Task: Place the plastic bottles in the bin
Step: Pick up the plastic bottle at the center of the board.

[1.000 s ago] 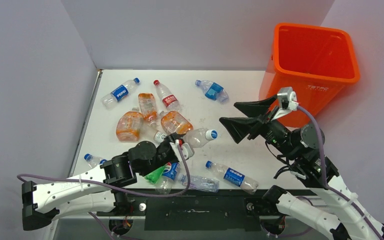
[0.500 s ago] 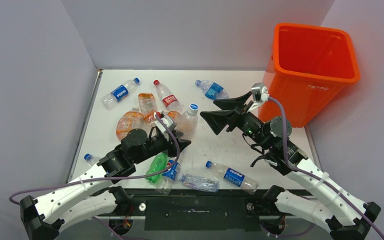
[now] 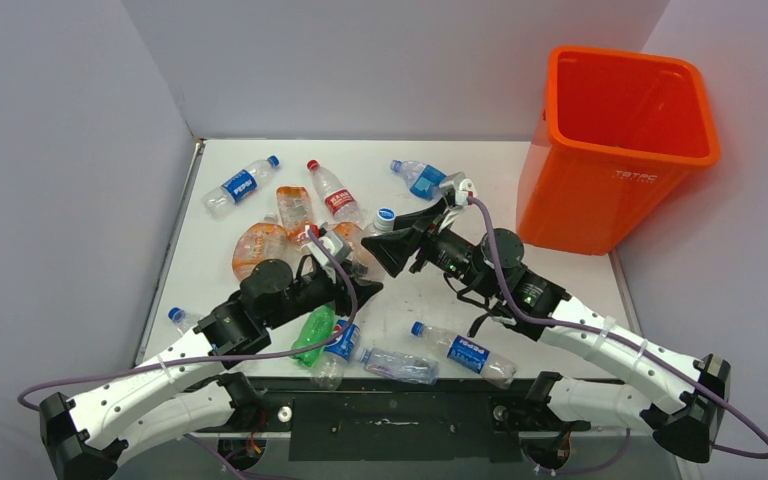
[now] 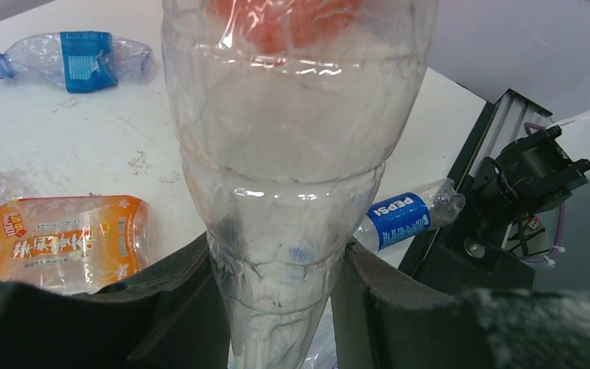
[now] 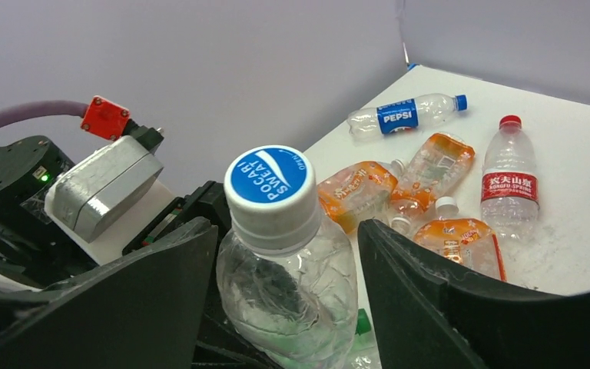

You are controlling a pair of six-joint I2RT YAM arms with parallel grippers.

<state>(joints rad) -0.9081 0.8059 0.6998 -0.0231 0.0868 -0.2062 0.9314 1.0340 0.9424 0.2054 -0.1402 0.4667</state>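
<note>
A crumpled clear plastic bottle (image 3: 373,243) with a blue cap (image 5: 269,181) stands upright above the table's middle. My left gripper (image 3: 353,283) is shut on its lower end (image 4: 276,261). My right gripper (image 3: 388,246) is open, its jaws on either side of the bottle's shoulder (image 5: 284,284); the left jaw is close, the right one still apart. The orange bin (image 3: 615,190) stands at the back right, with no bottle visible inside. More plastic bottles lie on the table: a Pepsi one (image 3: 240,186), a red-capped one (image 3: 333,193), orange ones (image 3: 258,250) and a green one (image 3: 314,335).
A crushed blue-labelled bottle (image 3: 422,181) lies behind my right gripper. Two clear bottles (image 3: 460,352) (image 3: 400,366) lie near the front edge and a small one (image 3: 185,320) at the left edge. White walls close the table's back and sides.
My left gripper lifted the clear bottle upright, then held still. My right gripper swung left from beside the bin to the bottle's top, and its jaws have narrowed around it.
</note>
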